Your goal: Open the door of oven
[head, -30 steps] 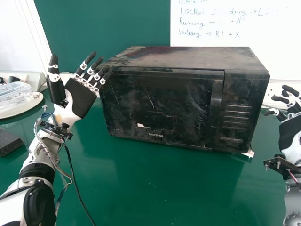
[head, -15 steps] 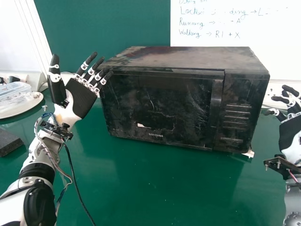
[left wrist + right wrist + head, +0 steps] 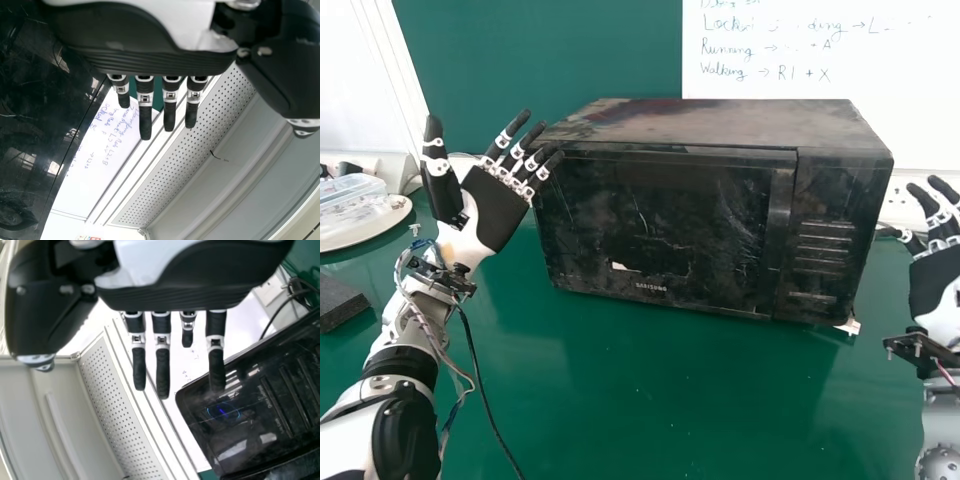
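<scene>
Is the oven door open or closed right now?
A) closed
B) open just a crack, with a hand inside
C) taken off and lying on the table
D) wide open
A, because the door sits flat across the front of the oven, in line with the panel that has the slots.

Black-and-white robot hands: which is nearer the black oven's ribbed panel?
The right hand, beside the panel; the left hand is at the other end.
</scene>
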### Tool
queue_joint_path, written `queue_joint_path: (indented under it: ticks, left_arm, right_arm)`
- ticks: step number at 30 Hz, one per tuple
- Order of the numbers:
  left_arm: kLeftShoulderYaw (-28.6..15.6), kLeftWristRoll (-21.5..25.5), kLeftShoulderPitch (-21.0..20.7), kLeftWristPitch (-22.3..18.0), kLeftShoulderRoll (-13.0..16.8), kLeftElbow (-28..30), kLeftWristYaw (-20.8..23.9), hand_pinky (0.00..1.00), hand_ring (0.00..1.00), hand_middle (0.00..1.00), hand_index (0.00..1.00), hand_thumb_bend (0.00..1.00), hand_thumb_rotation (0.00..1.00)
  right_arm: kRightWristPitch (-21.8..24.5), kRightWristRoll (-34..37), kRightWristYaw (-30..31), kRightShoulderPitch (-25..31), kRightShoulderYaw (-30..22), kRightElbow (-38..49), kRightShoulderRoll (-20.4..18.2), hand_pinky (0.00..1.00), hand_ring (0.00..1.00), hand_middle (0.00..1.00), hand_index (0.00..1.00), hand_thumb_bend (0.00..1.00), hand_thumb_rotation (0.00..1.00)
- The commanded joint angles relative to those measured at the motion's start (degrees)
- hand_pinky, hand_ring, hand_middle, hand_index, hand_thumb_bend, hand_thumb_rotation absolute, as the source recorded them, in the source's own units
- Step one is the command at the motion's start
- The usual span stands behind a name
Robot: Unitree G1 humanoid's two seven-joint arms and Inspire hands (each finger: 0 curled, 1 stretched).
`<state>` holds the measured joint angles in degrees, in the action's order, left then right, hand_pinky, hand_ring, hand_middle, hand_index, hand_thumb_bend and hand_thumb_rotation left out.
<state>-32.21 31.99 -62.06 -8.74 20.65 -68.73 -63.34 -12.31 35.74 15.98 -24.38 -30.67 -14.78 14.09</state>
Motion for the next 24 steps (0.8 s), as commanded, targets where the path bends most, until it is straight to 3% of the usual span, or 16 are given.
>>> queue_joint_path:
  ticks: [1,9,24]
  left_arm:
    - [0.66,-0.54,0.18,-0.68,-0.12,0.6,-0.58,0.38,0.53,0.68,0.7,0.9,0.64]
    - [0.5,-0.02,0.05,1.69,-0.05,0.91,-1.51,0.44,0.6,0.73,0.72,0.92,0.65]
    - [2.29,-0.22,-0.52,2.8,-0.42,2.51,-4.99,0.5,0.65,0.77,0.78,0.94,0.72]
  right_arm:
    - [-1.1,2.29,2.58,-2.17,-1.58,-4.84,-0.14,0.79,0.81,0.91,0.93,1.0,0.96]
    - [-1.84,6.97,10.36,-6.84,-5.17,-17.8,0.68,0.8,0.86,0.93,0.96,1.0,0.95]
    - [-2.11,8.07,11.25,-9.65,-7.68,-23.97,0.31,0.88,0.93,1.0,0.98,1.0,0.94]
